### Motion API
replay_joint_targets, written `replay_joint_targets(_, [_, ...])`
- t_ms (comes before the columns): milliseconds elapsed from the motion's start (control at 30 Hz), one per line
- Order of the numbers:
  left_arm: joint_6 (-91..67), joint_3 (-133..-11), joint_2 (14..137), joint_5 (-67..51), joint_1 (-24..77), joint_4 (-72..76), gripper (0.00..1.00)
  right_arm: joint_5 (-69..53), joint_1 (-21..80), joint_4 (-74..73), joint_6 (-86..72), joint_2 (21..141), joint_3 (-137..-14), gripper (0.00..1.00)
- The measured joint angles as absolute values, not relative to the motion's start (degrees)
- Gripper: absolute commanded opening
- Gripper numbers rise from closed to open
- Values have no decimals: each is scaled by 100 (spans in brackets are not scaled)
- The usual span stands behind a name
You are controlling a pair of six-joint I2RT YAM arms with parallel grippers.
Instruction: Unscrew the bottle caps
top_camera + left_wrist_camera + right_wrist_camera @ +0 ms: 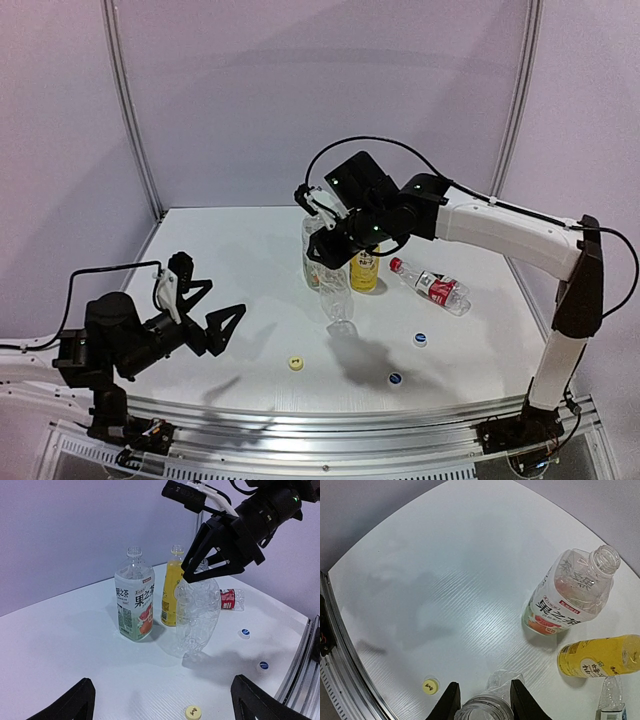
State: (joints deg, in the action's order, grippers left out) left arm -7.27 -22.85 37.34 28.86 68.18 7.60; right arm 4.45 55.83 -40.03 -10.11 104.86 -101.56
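Note:
My right gripper [335, 255] is shut on the neck of the plain clear bottle [337, 297], which hangs tilted just above the table; its mouth is open in the right wrist view [485, 711]. The fruit-label bottle [313, 240] and the yellow bottle [364, 271] stand uncapped behind it. The red-label bottle [436, 287] lies on its side with its red cap [396, 264] on. A yellow cap [296, 363] and two blue-and-white caps [420, 339] [395, 379] lie loose on the table. My left gripper [215, 306] is open and empty at the near left.
The table [230, 250] has a metal rail along its near edge [350, 425]. Grey walls with upright poles [130, 110] close in the back and sides. The right arm [500, 225] reaches across from the right.

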Motion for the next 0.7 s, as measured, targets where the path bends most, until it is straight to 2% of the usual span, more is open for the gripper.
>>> replay_joint_targets(433, [-727,-2283,3787,2825,6818,760,93,213,5225,-3450,-1015,10560,-9706,2])
replay_joint_targets(700, [-727,-2283,3798,2759,6818,762,92,121,5175,-3183,-1033,10560,-9533,7])
